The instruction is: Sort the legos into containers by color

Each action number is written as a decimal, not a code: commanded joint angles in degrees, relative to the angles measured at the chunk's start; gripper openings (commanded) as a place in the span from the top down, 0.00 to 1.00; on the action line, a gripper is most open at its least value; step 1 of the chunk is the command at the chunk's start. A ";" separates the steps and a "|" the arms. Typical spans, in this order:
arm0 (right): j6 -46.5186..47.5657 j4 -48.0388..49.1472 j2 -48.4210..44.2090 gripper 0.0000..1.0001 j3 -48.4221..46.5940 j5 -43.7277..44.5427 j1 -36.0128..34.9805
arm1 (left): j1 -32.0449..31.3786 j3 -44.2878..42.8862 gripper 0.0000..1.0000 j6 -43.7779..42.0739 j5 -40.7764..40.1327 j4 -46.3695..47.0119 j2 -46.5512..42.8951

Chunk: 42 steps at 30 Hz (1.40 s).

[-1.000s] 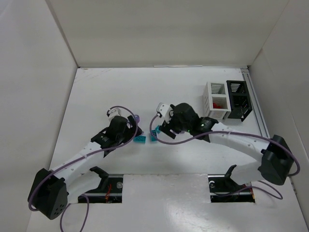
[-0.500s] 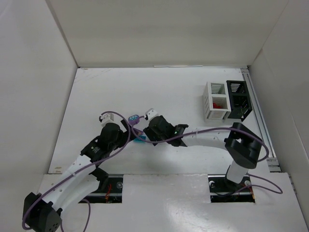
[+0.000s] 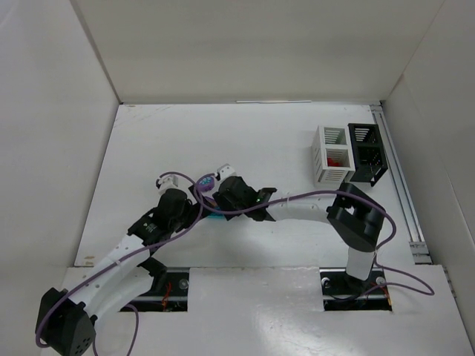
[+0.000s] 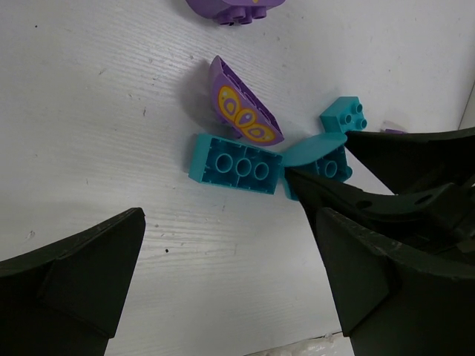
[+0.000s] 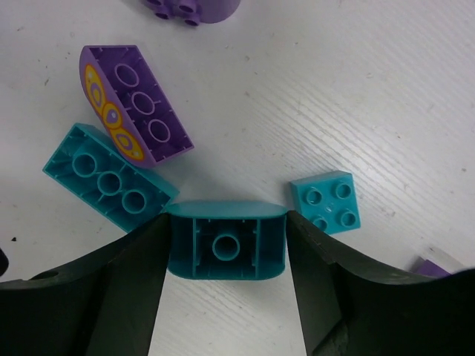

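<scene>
In the right wrist view my right gripper (image 5: 226,248) is shut on a teal rounded brick (image 5: 226,239), its hollow underside facing the camera, low over the table. Around it lie a long teal brick (image 5: 107,178), a purple brick with a yellow pattern (image 5: 133,104), a small teal square brick (image 5: 326,200) and another purple piece (image 5: 193,7). In the left wrist view my left gripper (image 4: 237,297) is open and empty just short of the long teal brick (image 4: 236,163). The white container (image 3: 332,154) and the black container (image 3: 367,152) stand at the far right.
Red pieces (image 3: 338,159) lie in the white container. Both grippers (image 3: 204,200) crowd the same cluster of bricks left of the table's centre, the right arm (image 3: 297,211) reaching across. White walls close in the table on three sides.
My right gripper has swung left to the brick cluster, its arm folding at the elbow. My left gripper has shifted a little and stays beside the cluster.
</scene>
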<state>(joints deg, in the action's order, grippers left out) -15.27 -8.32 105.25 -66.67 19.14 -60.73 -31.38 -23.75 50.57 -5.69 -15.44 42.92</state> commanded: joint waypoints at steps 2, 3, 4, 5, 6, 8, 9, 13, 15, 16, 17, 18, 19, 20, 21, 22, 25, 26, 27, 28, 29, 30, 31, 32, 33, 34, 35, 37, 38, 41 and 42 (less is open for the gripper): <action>-1.26 2.25 1.36 0.31 -2.32 -2.61 0.00 | 0.26 0.46 0.01 -1.26 0.51 1.91 -0.03; -1.26 2.25 1.36 0.29 -2.32 -2.61 0.00 | 0.26 0.46 0.01 -1.26 0.51 1.91 -0.03; -0.56 2.25 1.36 0.29 -1.71 -2.61 0.00 | 0.26 0.46 0.01 -1.26 0.51 1.91 -0.03; -0.03 2.25 0.75 0.28 -1.70 -2.61 0.00 | 0.26 0.46 0.01 -1.26 0.51 1.91 -0.03; -0.03 2.25 0.74 0.28 -1.01 -2.61 0.00 | 0.26 0.46 0.01 -1.26 0.51 1.91 -0.03; 2.68 2.25 -0.74 0.28 -0.39 -2.61 0.00 | 0.26 0.46 0.01 -1.26 0.51 1.38 -0.64; 2.70 2.25 -0.75 0.28 -0.39 -2.61 0.00 | 0.26 0.46 0.01 -1.26 0.51 1.38 -0.64; 3.84 2.25 -1.89 0.38 0.23 -3.83 0.00 | 0.26 0.46 0.01 -1.26 0.51 1.38 -0.64; 3.84 2.25 -1.89 0.42 0.75 -4.89 0.00 | 0.26 0.46 0.01 -1.78 0.51 1.38 -0.64; 3.84 2.25 -1.89 0.47 0.76 -5.42 0.00 | 0.26 0.46 0.01 -1.79 0.51 1.38 -0.64; 3.84 2.25 -1.89 0.49 0.76 -6.21 0.00 | 0.26 0.46 0.01 -1.79 0.51 1.38 -0.64; 3.84 2.25 -2.41 0.51 0.76 -6.22 0.00 | 0.26 0.46 0.01 -1.79 0.51 1.38 -0.64; 4.36 2.25 -2.42 0.56 0.76 -6.22 0.00 | 0.26 0.46 0.01 -1.79 0.51 1.38 -0.64; 4.37 2.25 -3.03 0.58 0.76 -6.74 0.00 | 0.26 0.46 0.01 -1.79 0.51 1.38 -0.64; 4.37 2.25 -3.56 0.60 1.28 -6.74 0.00 | 0.26 0.46 0.01 -1.79 0.51 1.38 -0.64; 4.98 2.25 -4.69 0.61 1.28 -6.74 0.00 | 0.26 -0.07 0.01 -1.79 0.51 1.38 -0.64; 4.98 2.25 -7.50 0.64 2.33 -5.17 0.00 | 0.26 -0.07 0.01 -1.79 1.04 1.38 -0.64; 4.98 2.25 -8.21 0.65 2.34 -5.16 0.00 | 0.26 -0.59 0.01 -1.79 1.04 1.38 -0.64; 5.59 2.25 -8.74 0.67 2.86 -4.47 0.00 | 0.26 -0.60 0.01 -1.79 1.04 1.38 -0.64; 5.60 2.25 -9.27 0.67 2.87 -4.46 0.00 | 0.26 -0.60 0.01 -1.79 1.04 1.38 -0.64; 6.30 2.25 -9.97 0.69 2.87 -4.46 0.00 | 0.26 -1.12 0.01 -1.79 1.04 1.38 -0.64; 6.30 2.25 -9.98 0.69 2.87 -4.46 0.00 | 0.26 -1.13 0.01 -1.79 1.04 1.38 -0.64; 6.91 2.25 -10.85 0.69 3.39 -4.46 0.00 | 0.26 -1.13 0.01 -1.79 1.04 1.38 -0.64; 7.70 2.25 -12.16 0.69 3.39 -3.85 0.00 | 0.26 -1.73 0.01 -1.79 1.04 1.38 -0.64; 7.71 2.25 -13.13 0.69 4.00 -3.84 0.00 | 0.26 -1.74 0.01 -1.79 1.04 1.38 -0.12; 8.49 2.25 -14.27 0.69 4.01 -3.06 0.00 | 0.26 -1.74 0.01 -1.79 1.04 1.38 -0.11; 9.02 1.73 -15.59 0.69 4.88 -3.05 2.35 | 0.26 -1.74 0.01 -1.79 1.04 1.38 -0.11; 10.77 0.94 -20.86 0.69 6.73 -3.05 5.34 | 0.26 -2.36 0.01 -1.79 1.04 1.38 -0.11; 11.65 -0.46 -22.97 0.70 7.26 -2.09 8.84 | 0.26 -2.36 0.01 -1.79 1.04 1.38 -0.11; 16.83 -4.49 -34.11 0.70 7.79 2.37 17.09 | 0.26 -2.88 0.01 -1.79 1.04 1.38 -0.11; 16.85 -5.30 -34.15 0.70 7.79 3.44 19.57 | 0.26 -2.88 0.01 -2.31 1.04 1.38 -0.11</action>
<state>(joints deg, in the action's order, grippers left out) -2.55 -12.12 78.43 -58.30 16.88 -48.38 -31.38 -24.03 49.47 -4.71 -15.25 43.03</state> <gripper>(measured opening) 0.418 0.989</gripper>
